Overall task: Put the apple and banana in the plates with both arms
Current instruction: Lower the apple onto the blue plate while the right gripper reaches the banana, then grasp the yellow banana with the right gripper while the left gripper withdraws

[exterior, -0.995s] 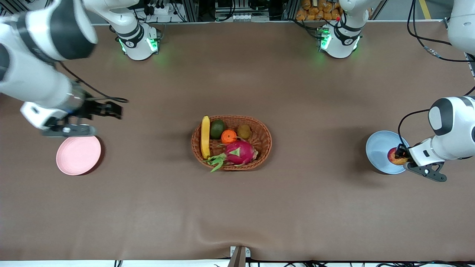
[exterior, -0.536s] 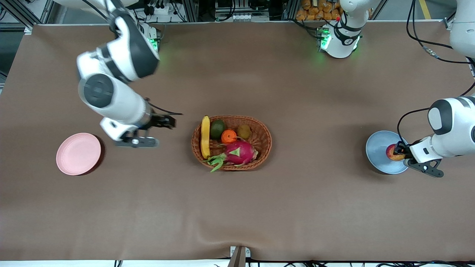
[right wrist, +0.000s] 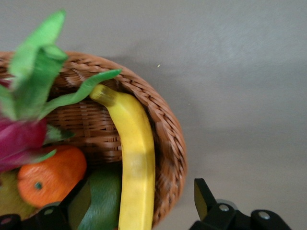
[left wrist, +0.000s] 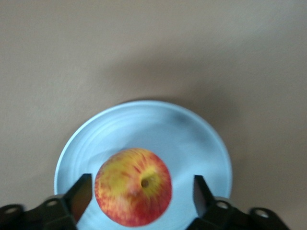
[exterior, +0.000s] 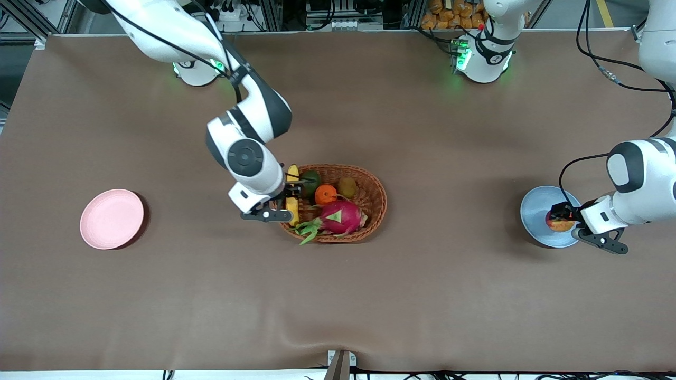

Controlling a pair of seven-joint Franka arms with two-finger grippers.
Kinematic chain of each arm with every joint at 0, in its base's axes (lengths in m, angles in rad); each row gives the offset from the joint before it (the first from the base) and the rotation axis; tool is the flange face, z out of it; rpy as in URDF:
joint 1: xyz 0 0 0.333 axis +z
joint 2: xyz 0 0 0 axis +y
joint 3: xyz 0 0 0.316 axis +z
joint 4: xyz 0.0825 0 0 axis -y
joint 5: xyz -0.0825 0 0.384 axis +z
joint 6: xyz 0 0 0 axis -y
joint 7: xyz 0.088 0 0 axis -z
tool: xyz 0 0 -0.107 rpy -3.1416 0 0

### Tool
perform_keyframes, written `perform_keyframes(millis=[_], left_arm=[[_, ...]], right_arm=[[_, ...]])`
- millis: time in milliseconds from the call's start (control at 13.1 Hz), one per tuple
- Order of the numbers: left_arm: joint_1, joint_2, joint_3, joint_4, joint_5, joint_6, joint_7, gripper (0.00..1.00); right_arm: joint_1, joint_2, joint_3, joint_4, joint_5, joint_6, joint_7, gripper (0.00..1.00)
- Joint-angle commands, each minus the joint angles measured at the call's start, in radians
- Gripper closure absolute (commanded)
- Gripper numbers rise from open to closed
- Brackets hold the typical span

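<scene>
The red and yellow apple (exterior: 560, 224) lies on the pale blue plate (exterior: 536, 211) at the left arm's end of the table. My left gripper (exterior: 561, 217) is open around it; in the left wrist view the apple (left wrist: 133, 187) sits on the plate (left wrist: 158, 124) between the spread fingers (left wrist: 80, 194) with gaps on both sides. The yellow banana (exterior: 292, 212) lies in the wicker basket (exterior: 372, 198) along its rim. My right gripper (exterior: 289, 198) is open over it; in the right wrist view its fingers (right wrist: 205, 196) straddle the banana (right wrist: 136, 158) and the rim. The pale pink plate (exterior: 111, 218) holds nothing.
The basket (right wrist: 168, 139) also holds a dragon fruit (exterior: 340, 216), a tangerine (exterior: 325, 194), a dark green fruit (exterior: 310, 182) and a kiwi (exterior: 347, 186). The brown table surface stretches wide between the basket and each plate.
My right arm has swung from over the pink plate to the basket and now hangs over the banana. My left gripper has stayed at the blue plate with the apple.
</scene>
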Motion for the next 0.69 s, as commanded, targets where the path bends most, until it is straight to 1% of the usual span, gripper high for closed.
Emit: perform_keyframes(millis=[0,77,153,230,383,536,612], left_arm=[[0.006,-0.109,-0.072,0.030,-0.042,-0.140,-0.110,0.00],[0.007,-0.135,-0.112,0.056,-0.042,-0.196,-0.185,0.00],[0.006,-0.159,-0.148,0.079,-0.044,-0.244,-0.266,0.00],[0.009,-0.199,-0.173,0.082,-0.044,-0.292,-0.354,0.00],[0.007,-0.300,-0.237,0.084,-0.047,-0.333,-0.494,0.00],[0.007,-0.386,-0.265,0.096,-0.047,-0.402,-0.565,0.00],[0.006,-0.417,-0.276,0.122,-0.048,-0.453,-0.580,0.00]], right_arm=[[0.014,0.042,0.002,0.007,-0.047,0.020,0.075,0.24],[0.014,0.053,0.000,0.007,-0.049,0.020,0.081,0.24],[0.015,0.061,0.002,0.007,-0.055,0.022,0.086,0.28],[0.014,0.064,0.002,0.007,-0.055,0.022,0.091,0.31],[0.017,0.070,0.002,0.008,-0.055,0.022,0.114,0.30],[0.022,0.081,0.002,0.008,-0.055,0.025,0.115,0.30],[0.023,0.087,0.002,0.008,-0.055,0.032,0.117,0.30]])
